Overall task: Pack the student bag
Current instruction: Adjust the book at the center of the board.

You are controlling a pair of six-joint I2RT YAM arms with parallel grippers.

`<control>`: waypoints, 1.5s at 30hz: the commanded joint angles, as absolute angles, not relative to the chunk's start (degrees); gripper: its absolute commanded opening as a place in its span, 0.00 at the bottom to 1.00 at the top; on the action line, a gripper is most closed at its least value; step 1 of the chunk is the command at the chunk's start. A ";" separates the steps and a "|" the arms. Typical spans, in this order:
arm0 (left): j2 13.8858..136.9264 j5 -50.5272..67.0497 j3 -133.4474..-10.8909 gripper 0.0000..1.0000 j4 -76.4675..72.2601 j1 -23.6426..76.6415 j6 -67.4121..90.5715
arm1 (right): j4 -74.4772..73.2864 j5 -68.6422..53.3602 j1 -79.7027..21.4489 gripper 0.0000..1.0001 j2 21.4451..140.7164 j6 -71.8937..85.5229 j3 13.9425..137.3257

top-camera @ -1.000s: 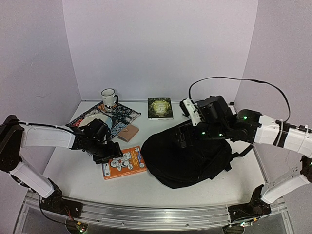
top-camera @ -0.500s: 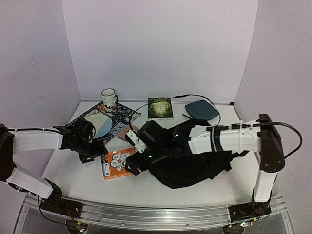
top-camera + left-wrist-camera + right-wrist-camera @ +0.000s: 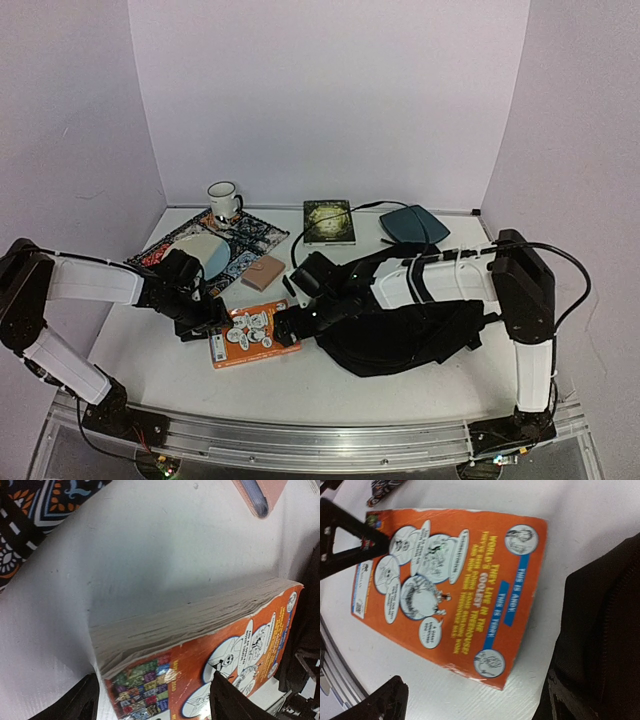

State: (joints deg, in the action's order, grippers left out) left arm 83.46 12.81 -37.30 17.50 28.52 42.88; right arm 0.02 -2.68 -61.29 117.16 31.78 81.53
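The student bag (image 3: 420, 335) is a floppy black backpack lying at the right of the table; its fabric fills the right edge of the right wrist view (image 3: 605, 630). An orange paperback (image 3: 255, 335) lies flat just left of it. My left gripper (image 3: 205, 318) is open at the book's left end; in the left wrist view (image 3: 150, 705) one finger is beside the book (image 3: 200, 645) and one over its cover. My right gripper (image 3: 290, 320) reaches across the bag and is open and empty (image 3: 470, 705) above the book's right corner (image 3: 450, 590).
A brown wallet (image 3: 264, 271) lies behind the orange book. A patterned mat (image 3: 245, 240) with a pale dish (image 3: 200, 248) is at back left, a mug (image 3: 223, 200) behind it. A green book (image 3: 328, 222) and a dark-teal pad (image 3: 413, 225) lie at the back.
My right arm swung from above the bag down and left to the orange book. My left gripper drew back a little, then returned to the book's left end. The bag flattened and shifted.
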 commanded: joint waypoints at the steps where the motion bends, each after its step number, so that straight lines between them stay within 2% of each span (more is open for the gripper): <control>1: 84.12 17.31 -34.92 0.74 13.99 29.68 43.19 | -2.71 1.69 -59.35 0.98 116.36 34.33 80.10; 11: 85.22 19.09 -32.65 0.66 9.58 35.10 47.46 | -1.49 -1.03 -59.23 0.98 119.90 34.53 83.22; 18: 84.58 20.01 -31.50 0.62 7.62 36.05 49.30 | -1.05 -0.91 -58.20 0.98 121.65 35.87 81.11; 22: 82.13 22.88 -30.01 0.60 3.56 36.50 52.65 | 4.33 -4.28 -58.35 0.97 119.65 33.39 78.57; 30: 73.66 27.13 -27.17 0.59 -6.82 37.75 60.44 | 6.09 -8.29 -58.43 0.97 120.15 30.34 80.57; 39: 66.73 22.90 -24.15 0.57 -9.57 37.86 65.15 | 7.82 -7.97 -58.47 0.97 120.24 30.62 80.20; 45: 68.09 21.35 -22.88 0.55 -9.82 37.89 65.28 | 8.26 -6.14 -58.47 0.97 118.77 30.84 79.17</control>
